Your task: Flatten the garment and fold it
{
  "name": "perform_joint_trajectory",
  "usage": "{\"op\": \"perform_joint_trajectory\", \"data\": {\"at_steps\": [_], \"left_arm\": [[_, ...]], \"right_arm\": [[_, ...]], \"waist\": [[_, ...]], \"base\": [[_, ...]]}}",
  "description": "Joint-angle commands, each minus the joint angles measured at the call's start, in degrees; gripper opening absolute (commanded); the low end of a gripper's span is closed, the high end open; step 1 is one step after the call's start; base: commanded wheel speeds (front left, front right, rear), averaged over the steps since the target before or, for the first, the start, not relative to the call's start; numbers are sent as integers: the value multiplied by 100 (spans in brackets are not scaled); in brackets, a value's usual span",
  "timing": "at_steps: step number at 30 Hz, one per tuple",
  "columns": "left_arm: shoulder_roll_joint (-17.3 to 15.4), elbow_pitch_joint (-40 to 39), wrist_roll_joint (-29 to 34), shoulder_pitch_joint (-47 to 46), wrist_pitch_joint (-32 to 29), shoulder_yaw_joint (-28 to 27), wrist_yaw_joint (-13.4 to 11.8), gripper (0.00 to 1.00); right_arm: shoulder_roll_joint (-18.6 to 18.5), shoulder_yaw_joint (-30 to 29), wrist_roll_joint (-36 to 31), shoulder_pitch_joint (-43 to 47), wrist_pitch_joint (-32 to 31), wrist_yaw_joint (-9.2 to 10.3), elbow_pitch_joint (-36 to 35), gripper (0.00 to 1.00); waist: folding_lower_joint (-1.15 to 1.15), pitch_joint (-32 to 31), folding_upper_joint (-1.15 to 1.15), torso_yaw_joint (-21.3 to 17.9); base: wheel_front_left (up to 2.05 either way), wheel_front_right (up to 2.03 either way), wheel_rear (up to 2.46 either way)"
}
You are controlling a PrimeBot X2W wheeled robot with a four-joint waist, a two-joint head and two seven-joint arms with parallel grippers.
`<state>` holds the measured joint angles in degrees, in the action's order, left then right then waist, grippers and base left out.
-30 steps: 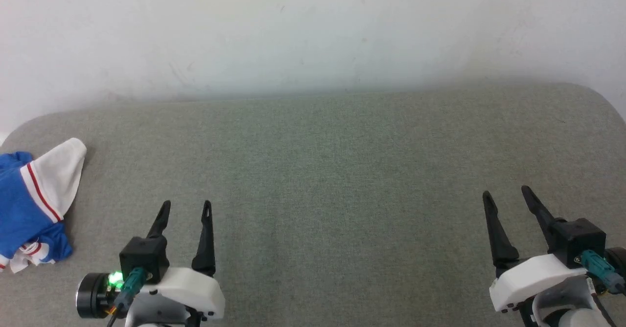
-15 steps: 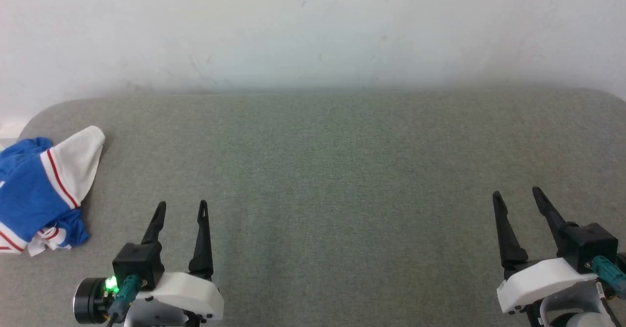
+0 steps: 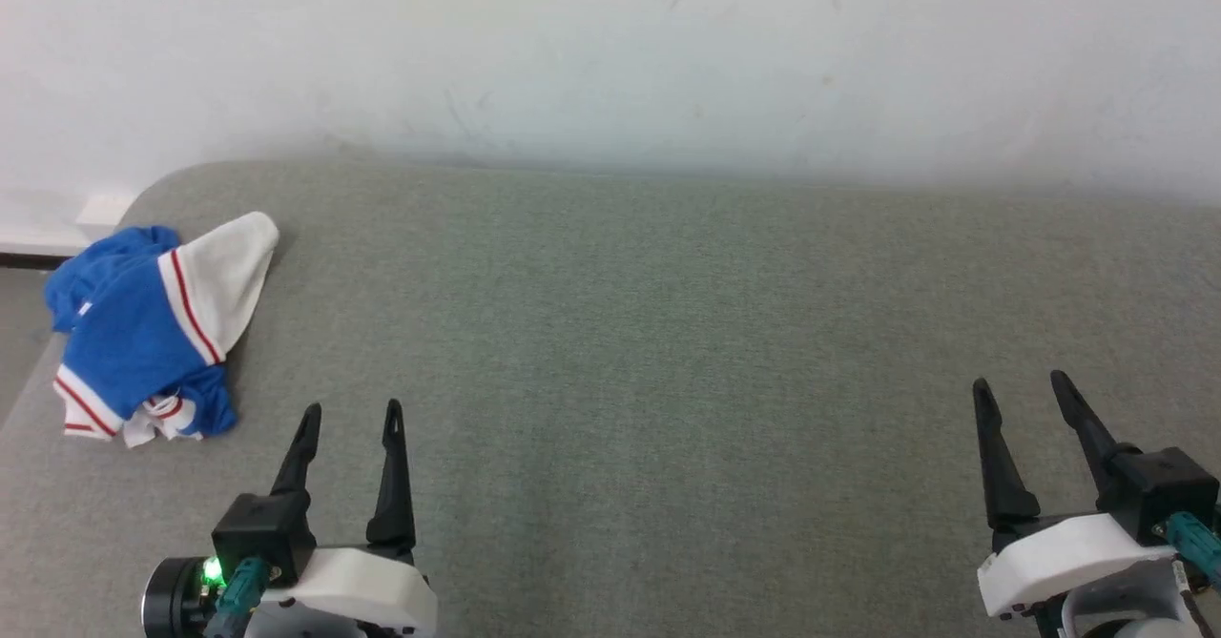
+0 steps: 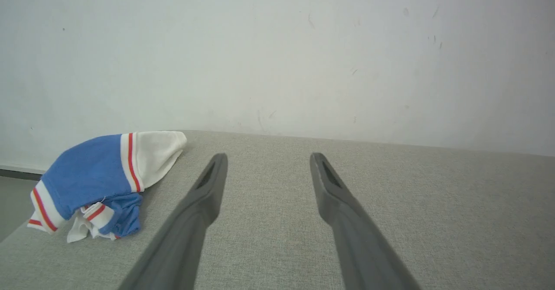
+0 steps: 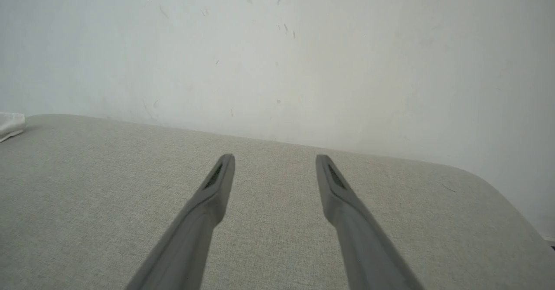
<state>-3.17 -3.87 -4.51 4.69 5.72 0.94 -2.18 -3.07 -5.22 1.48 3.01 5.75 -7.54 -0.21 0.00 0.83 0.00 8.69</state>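
– Blue cloth, middle left of the head view: is that the garment (image 3: pixel 143 323)?

– That's it, crumpled in a heap right by the left edge of the grey cushion (image 3: pixel 668 333), with one white sleeve (image 3: pixel 229 266) poking toward the upper right. It isn't flat and no fold has been started.

– And your claws?

– My left claw (image 3: pixel 350 409) sits at the lower left and my right claw (image 3: pixel 1020 382) at the lower right. Both have their jaws spread wide and hold nothing. The left one is near the heap, just to its lower right. The right one is well apart from it, across the whole cushion.

– How will it handle?

– I reckon it's light and limp, thin jersey knit. It'll sag and bunch the moment I lift it, and it may drag on this woven cover. It isn't fragile, though.

– Where do you take hold?

– Probably at the red-striped cuff or along that sleeve's edge, since it stands clear of the pile. From there I'd look for a second corner to stretch it flat.

– Any boxes or baskets?

– I can't spot any. The heap lies straight on the cushion.
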Motion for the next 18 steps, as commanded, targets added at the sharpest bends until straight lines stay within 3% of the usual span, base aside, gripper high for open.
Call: {"op": "perform_joint_trajectory", "data": {"at_steps": [1, 18], "left_arm": [[12, -58, -71, 90, 67, 12, -71, 100], [16, -184, -235, 272, 259, 45, -159, 100]], "right_arm": [[8, -26, -26, 80, 66, 2, -5, 100], [10, 14, -133, 190, 178, 3, -89, 100]], "waist": [[0, 7, 0, 174], [0, 24, 0, 846]], "base": [[0, 0, 0], [0, 0, 0]]}}
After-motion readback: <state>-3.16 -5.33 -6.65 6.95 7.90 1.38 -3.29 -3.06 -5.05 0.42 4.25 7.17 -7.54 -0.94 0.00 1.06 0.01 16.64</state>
